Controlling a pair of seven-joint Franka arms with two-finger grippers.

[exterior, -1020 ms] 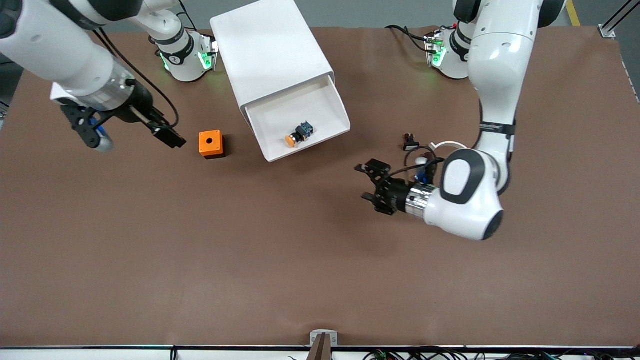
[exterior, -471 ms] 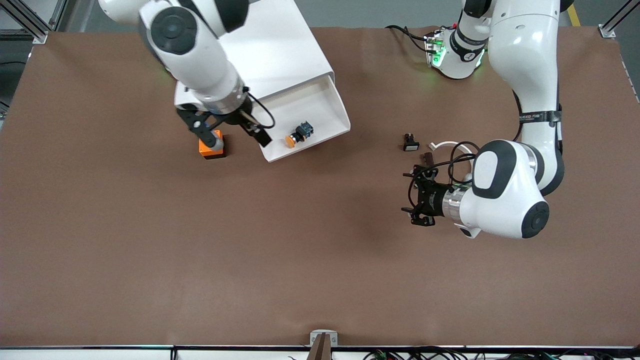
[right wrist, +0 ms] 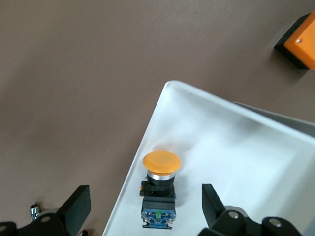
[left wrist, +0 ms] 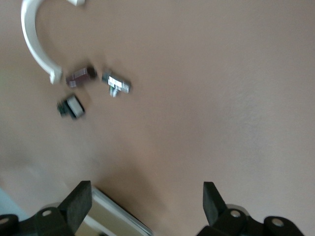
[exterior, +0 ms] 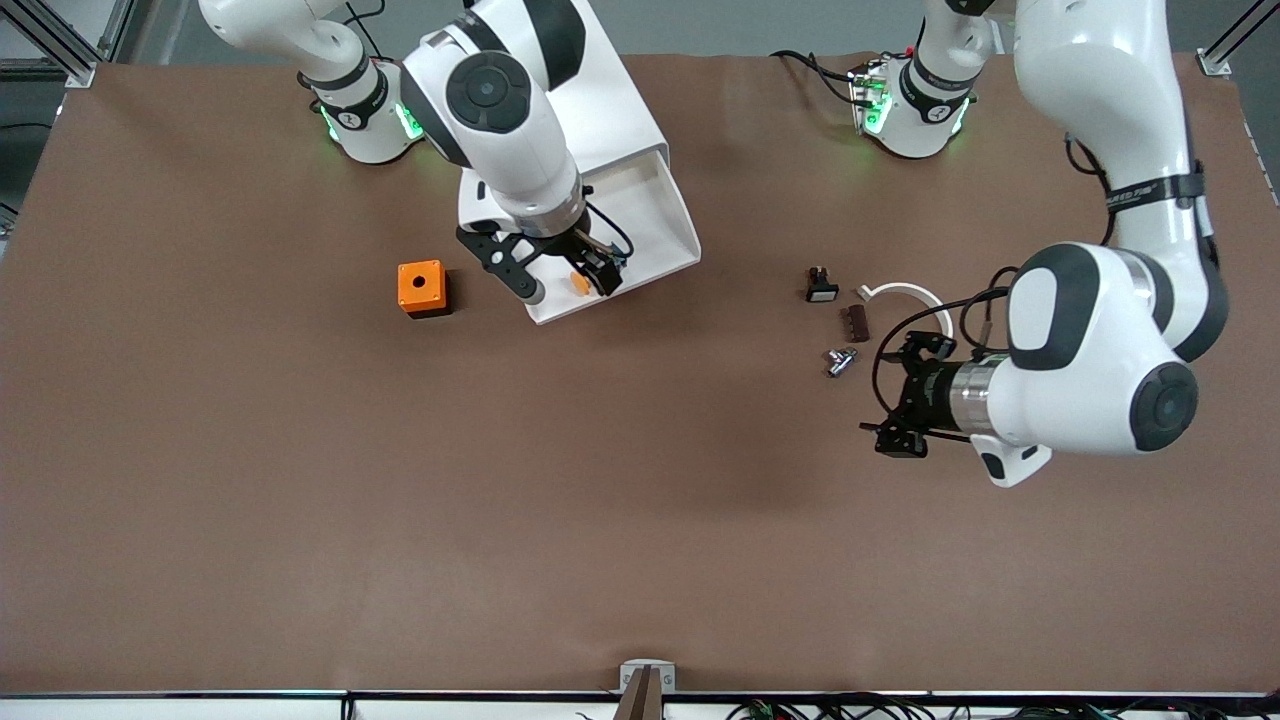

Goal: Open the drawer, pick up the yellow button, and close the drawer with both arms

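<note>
The drawer (exterior: 640, 235) stands pulled out of the white cabinet (exterior: 600, 110), its open tray facing the front camera. The button (exterior: 580, 283) lies inside it on the tray floor, close to the front wall, its orange cap toward the side wall nearer the orange cube and its black and blue body toward the other side wall; the right wrist view shows it the same way (right wrist: 160, 189), resting on the white floor near a corner of the tray.

The right gripper (exterior: 553, 274) hangs over the open drawer, right above the button, with its jaws spread wide and nothing between them; one finger (right wrist: 74, 206) sits over the bare tabletop (exterior: 400, 500) outside the drawer wall and the other over the tray.

An orange cube (exterior: 421, 288) with a round hole sits on the tabletop beside the drawer, toward the right arm's end.

The left gripper (exterior: 898, 415) hovers over bare tabletop toward the left arm's end, jaws spread and empty. Close to it lie a small black piece with a white face (exterior: 821, 287), a white curved strip (exterior: 905, 297), a dark brown block (exterior: 856, 322) and a small metal part (exterior: 840, 361), all apart from one another.
</note>
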